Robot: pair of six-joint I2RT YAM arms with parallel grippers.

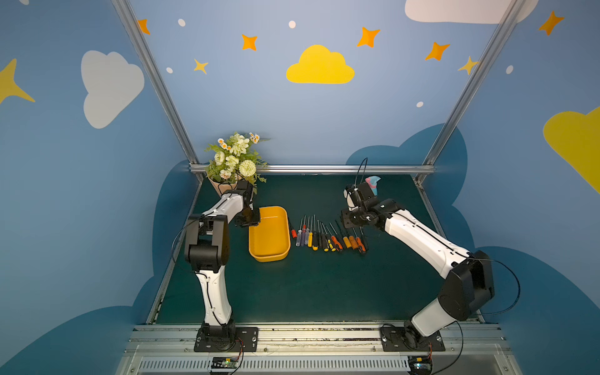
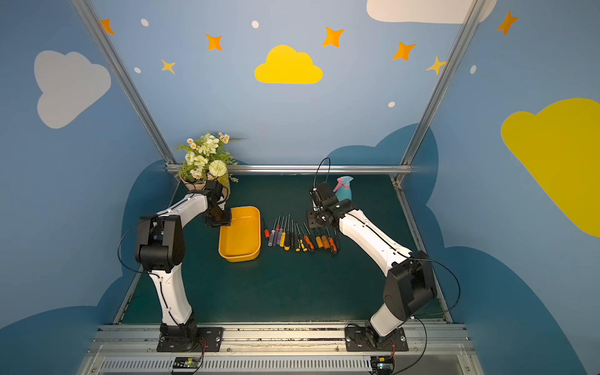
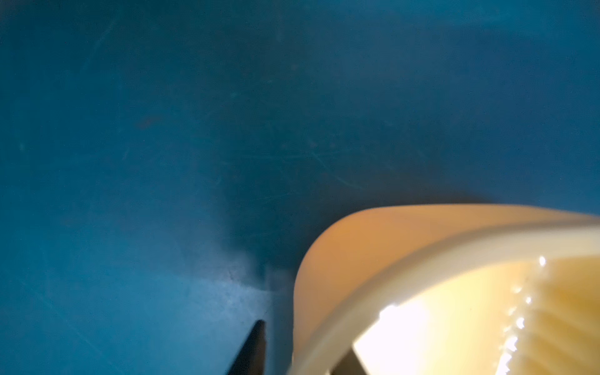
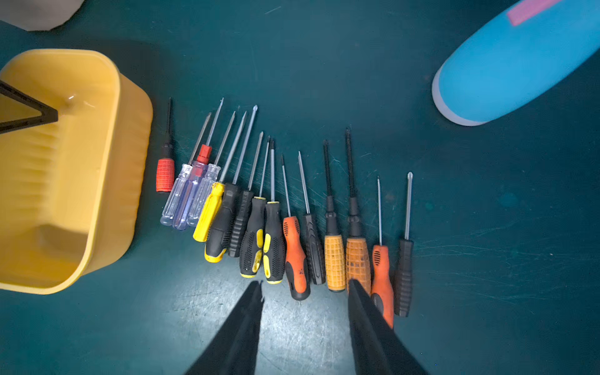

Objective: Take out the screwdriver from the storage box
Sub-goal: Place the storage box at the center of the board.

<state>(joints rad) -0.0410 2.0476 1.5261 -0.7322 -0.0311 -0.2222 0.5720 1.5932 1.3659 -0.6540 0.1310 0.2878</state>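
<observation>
Step in hand, as a judgement: unloading looks about finished. The storage box shows a bare yellow floor in both top views and in the right wrist view; no screwdriver visible inside, though the corner under the left pincer is hidden.

The screwdriver row lies on the green bench just beside the box, on the side toward the right arm, handles toward the robot, shafts pointing away. The red-handled screwdriver is nearest the box wall, not touching it.

Left pincer hangs over the box's far corner on the flowerpot side. One dark finger shows outside the rim, a second dark piece inside it. So the jaws appear to straddle the rim, parted, holding nothing visible. Contact with the rim: cannot tell.

Right pincer hovers above the handle ends of the row, jaws partly open, empty, clear of the handles. The blue spray bottle stands beyond it.

Next move, if anything remains: lift the left pincer clear of the rim and check the hidden corner. Otherwise retract both arms.
</observation>
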